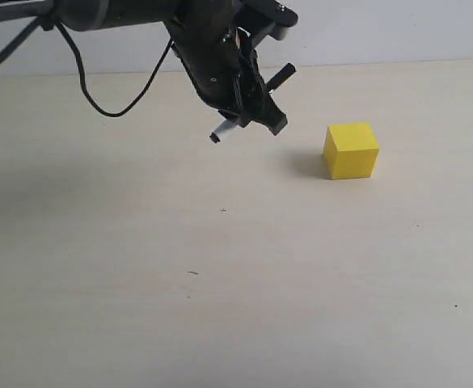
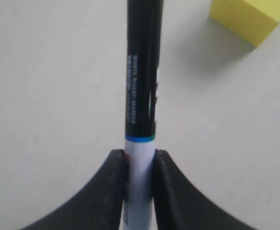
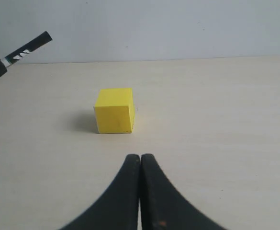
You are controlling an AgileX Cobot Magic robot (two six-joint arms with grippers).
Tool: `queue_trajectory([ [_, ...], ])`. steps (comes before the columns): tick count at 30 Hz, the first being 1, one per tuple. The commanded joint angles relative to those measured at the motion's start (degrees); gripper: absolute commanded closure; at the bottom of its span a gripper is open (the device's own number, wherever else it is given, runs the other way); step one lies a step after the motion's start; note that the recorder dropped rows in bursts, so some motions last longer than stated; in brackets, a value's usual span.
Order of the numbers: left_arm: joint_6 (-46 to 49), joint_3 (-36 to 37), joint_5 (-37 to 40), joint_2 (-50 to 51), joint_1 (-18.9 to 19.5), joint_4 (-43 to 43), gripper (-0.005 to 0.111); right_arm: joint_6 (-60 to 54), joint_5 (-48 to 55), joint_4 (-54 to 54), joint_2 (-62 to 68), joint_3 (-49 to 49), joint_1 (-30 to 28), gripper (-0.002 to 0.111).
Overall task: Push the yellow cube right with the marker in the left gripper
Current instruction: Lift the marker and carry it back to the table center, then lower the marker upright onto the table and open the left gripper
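On pale tabletop [image 1: 220,307], finds yellow cube [image 1: 351,150] standing apart, right of left gripper [image 2: 140,158] clamped on tilted marker [image 2: 142,81], right gripper [image 3: 140,160] pinched shut, empty; risks marker pivoting in grip or passing over cube unless lowered.

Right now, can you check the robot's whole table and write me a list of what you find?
Surface: pale beige table, bare apart from a few tiny dark specks.
Job's things: marker held tilted and clear of the cube; yellow cube sits flat on the table, to the marker's right.
Clutter: nothing seen.
Claws: left claw shut on the marker's white barrel; right claw shut, empty, pointing at the cube.
Cables: loose black cable loops down from the left arm.
Surroundings: plain pale wall behind the table.
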Motion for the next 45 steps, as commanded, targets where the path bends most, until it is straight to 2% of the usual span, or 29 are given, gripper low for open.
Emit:
queue_trajectory([
  [1,-7.25,-0.38,4.79,-2.78,1.63,-8.30,0.107,-0.21,-0.52,-0.14,-0.34,0.23,-0.43,0.108],
  [5,-9.37,-0.38,4.28,-4.39,1.72,-17.27,0.107,-0.21,-0.58,-0.14,-0.34,0.23,-0.43,0.108],
  [8,-11.15,-0.38,4.89,-4.57,1.72,-19.41,0.107,-0.21,-0.58,-0.14,-0.34,0.23,-0.43,0.108],
  [13,-23.63,1.79,6.92,-4.81,1.59,-18.33,0.107,-0.21,-0.58,-0.14,-0.34,0.23,-0.43,0.108],
  [26,-35.99,2.02,7.70,-3.01,0.39,-15.18,0.107,-0.31,-0.60,-0.14,-0.34,0.23,-0.43,0.108],
  [35,-48.89,8.76,8.29,-1.79,0.39,-9.94,0.107,-0.21,-0.60,-0.14,-0.34,0.23,-0.43,0.108],
  [45,-49.69,10.77,7.01,3.07,0.07,-9.73,0.107,-0.21,-0.60,-0.14,-0.34,0.23,-0.43,0.108],
])
